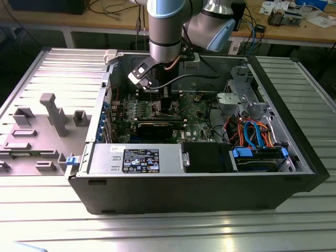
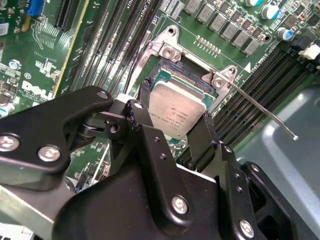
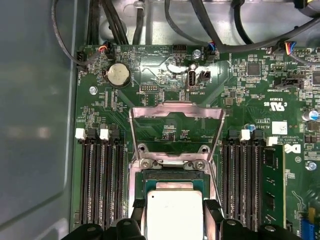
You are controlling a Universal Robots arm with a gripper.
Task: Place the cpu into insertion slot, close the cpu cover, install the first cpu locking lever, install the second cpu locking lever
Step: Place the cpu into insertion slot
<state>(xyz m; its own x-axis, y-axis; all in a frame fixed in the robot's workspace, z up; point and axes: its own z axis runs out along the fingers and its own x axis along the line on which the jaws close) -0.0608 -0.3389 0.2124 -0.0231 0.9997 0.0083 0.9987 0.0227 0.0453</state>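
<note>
— Silver metal is seen on the flat, square top of the chip (image 2: 180, 107). Where is it held?

— It is pinched by two of its sides between the black fingers of the gripper (image 3: 175, 205), right over the slot (image 3: 172, 176). It cannot be told if the slot is touched yet.

— What can go wrong?

— The chip can be put down crooked. It looks a bit tilted in the second wrist view. Then the tiny pins in the slot may get bent, and that is likely hard to fix. The chip is smooth and thin, so it may also be dropped if it is squeezed too softly.

— And the cover (image 3: 175, 109)?

— It is stood up, open, at the edge of the slot away from the gripper. It is a thin shiny frame with a square hole. If it is bumped, it may be knocked down onto the fingers.

— Is anything else close?

— A thin wire lever (image 2: 260, 107) is stuck out to one side. Long black rows (image 3: 100, 175) are laid on both sides of the slot, on the green board (image 3: 150, 75). Those could be scraped.
</note>
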